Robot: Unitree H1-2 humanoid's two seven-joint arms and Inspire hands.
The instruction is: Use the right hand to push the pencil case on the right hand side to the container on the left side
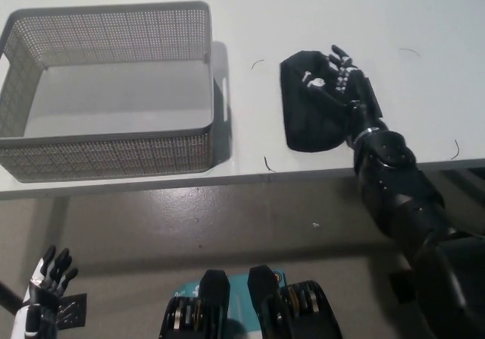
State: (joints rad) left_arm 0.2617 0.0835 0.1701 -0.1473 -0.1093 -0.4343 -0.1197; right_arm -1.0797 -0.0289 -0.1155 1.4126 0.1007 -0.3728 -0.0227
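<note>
You are looking at the black right hand [345, 81] lying against the right side of the black pencil case [309, 104], its fingers spread apart and flat over the case's upper right part, not clamped around anything; the black forearm is running down from it towards the lower right, crossing the front edge of the white table [341, 5]; the pencil case is sitting on the table near that front edge, well right of the grey mesh container [106, 153], with a strip of bare tabletop between the two; nothing is touching the container, and its inside is showing only the white surface beneath; its near wall is standing close to the table's front edge, and a slot handle is showing in its right wall; a few thin dark curled threads are lying on the table near the case; your white left hand [45, 293] is showing at the lower left, a little above table level, fingers apart and holding nothing.
</note>
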